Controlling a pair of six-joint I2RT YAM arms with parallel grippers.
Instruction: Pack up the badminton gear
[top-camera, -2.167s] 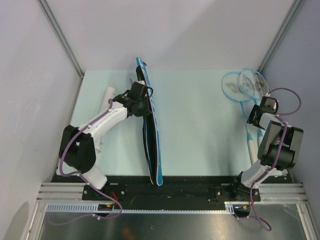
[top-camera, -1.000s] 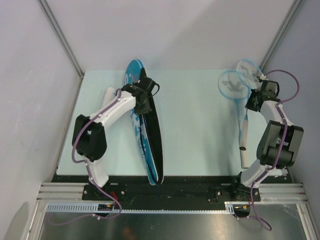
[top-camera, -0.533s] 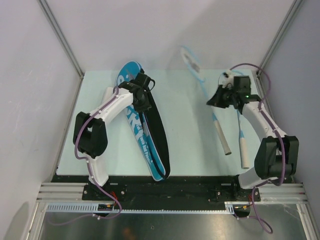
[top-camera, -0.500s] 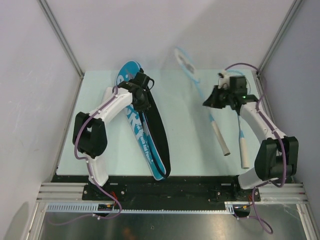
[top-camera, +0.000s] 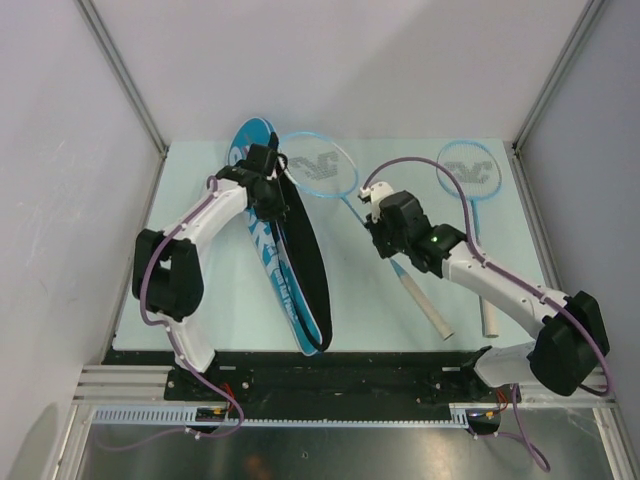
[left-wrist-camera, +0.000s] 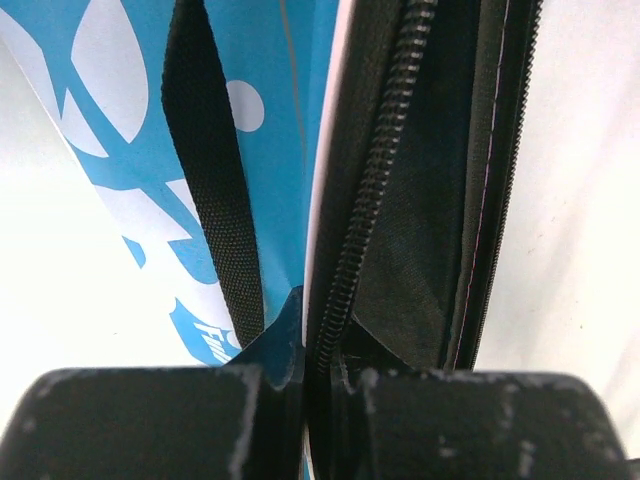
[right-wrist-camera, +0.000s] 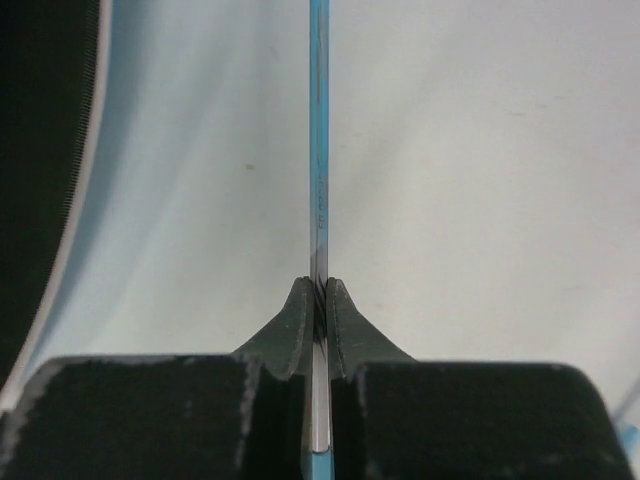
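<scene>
The long blue racket bag (top-camera: 283, 262) lies diagonally left of centre, its black inside (left-wrist-camera: 420, 240) showing beside the zip. My left gripper (top-camera: 268, 190) is shut on the bag's zip edge (left-wrist-camera: 318, 340) near its far end. One light-blue racket (top-camera: 318, 165) is held slanted above mid-table, with its head next to the top of the bag. Its white handle (top-camera: 425, 310) points to the near right. My right gripper (top-camera: 380, 228) is shut on its thin shaft (right-wrist-camera: 318, 150). A second racket (top-camera: 468, 172) lies on the table at the right.
The pale green table (top-camera: 400, 150) is bounded by grey walls at the back and on both sides. A black rail (top-camera: 380, 365) runs along the near edge, where the arm bases are bolted. The second racket's handle (top-camera: 490, 318) rests near the right arm's base.
My right gripper has carried one racket from the right side to mid-table and holds it up, so its head is now beside the bag. The left gripper still holds the bag, shifted slightly.
</scene>
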